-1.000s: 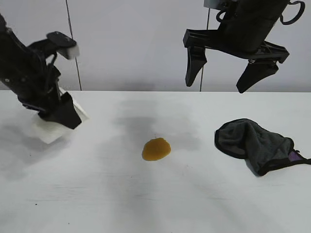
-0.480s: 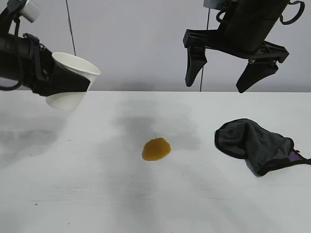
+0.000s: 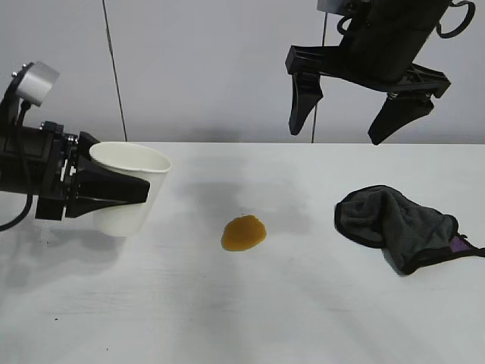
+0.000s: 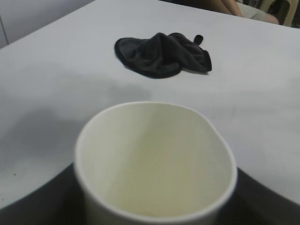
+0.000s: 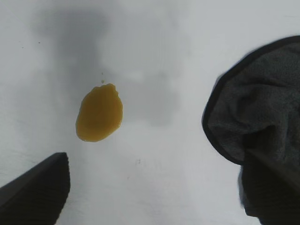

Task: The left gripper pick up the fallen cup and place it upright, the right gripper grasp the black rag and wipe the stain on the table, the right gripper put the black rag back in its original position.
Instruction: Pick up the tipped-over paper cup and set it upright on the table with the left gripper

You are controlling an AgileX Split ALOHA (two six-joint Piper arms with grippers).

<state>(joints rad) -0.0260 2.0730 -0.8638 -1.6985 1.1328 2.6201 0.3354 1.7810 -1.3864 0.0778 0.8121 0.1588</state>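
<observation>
One smooth white paper cup (image 3: 127,199), tapered with a rolled rim, stands upright at the left, gripped by the left hand (image 3: 106,188); its base seems to touch the flat white surface (image 3: 242,318). One glossy amber stain (image 3: 244,233) lies mid-surface. One soft, crumpled black rag (image 3: 400,226) lies at the right. Above it the right hand (image 3: 356,117) hangs wide open, empty.

Ext. frontal; wrist cams near table (image 3: 250,318)

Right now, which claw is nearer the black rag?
Right. The right claw hangs open above the black rag, slightly toward the left arm's side. The left claw holds the cup across the table.
</observation>
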